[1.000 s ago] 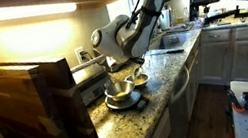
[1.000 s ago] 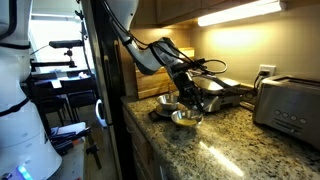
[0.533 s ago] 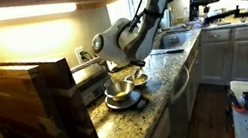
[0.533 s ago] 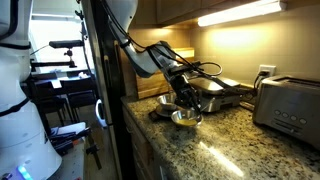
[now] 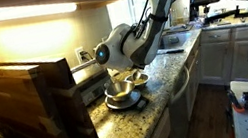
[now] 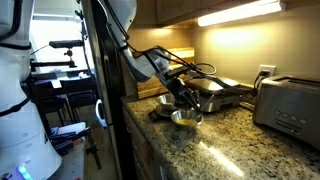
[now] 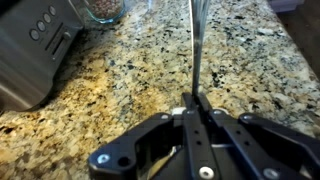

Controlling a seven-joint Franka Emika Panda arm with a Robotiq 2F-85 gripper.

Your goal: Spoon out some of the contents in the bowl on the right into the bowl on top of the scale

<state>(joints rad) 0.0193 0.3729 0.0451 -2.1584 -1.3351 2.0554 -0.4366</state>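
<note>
My gripper (image 7: 196, 103) is shut on a thin metal spoon handle (image 7: 195, 50) that runs straight up the wrist view; the spoon's scoop is out of that frame. In both exterior views the gripper (image 5: 117, 76) (image 6: 183, 92) hangs low over two metal bowls on the granite counter. One bowl (image 5: 121, 95) sits on a dark scale (image 5: 127, 104); the other bowl (image 5: 139, 79) stands just beside it. Both bowls also show in an exterior view (image 6: 186, 118) (image 6: 168, 101). The bowl beside the scale holds something yellowish.
A silver toaster (image 7: 30, 50) (image 6: 290, 105) stands on the counter (image 7: 110, 90). A container of brownish contents (image 7: 102, 8) sits at the wrist view's top edge. A stack of large wooden cutting boards fills the foreground. A flat appliance (image 6: 225, 92) sits behind the bowls.
The gripper has turned a little over the bowls, staying at about the same height. The bowls have not moved.
</note>
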